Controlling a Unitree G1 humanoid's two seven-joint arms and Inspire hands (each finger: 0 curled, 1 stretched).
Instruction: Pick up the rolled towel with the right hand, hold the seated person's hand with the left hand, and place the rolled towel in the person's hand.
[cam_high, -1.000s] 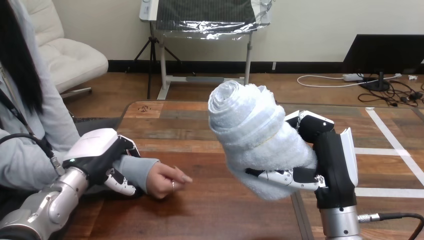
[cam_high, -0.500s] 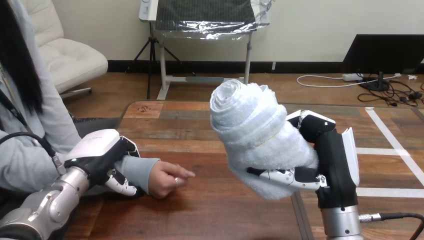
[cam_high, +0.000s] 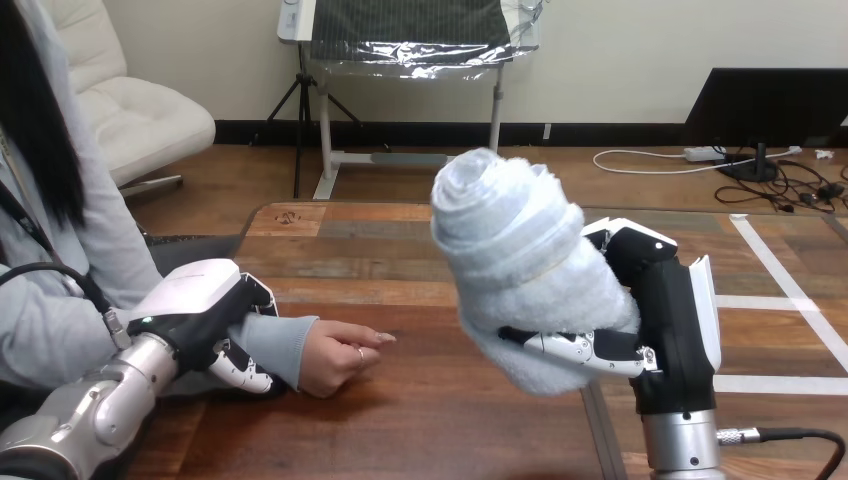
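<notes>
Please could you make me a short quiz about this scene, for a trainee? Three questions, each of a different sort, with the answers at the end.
1. Short answer: which robot hand holds the towel?
2. True or false: the towel touches the person's hand.
3. Choose one: the fingers of the left robot hand curl round
A. the towel
B. the person's wrist
C. nothing

Key
1. The right robot hand, with its fingers curled round the towel.
2. False. The towel is up in the air, apart from the person's hand.
3. B
</notes>
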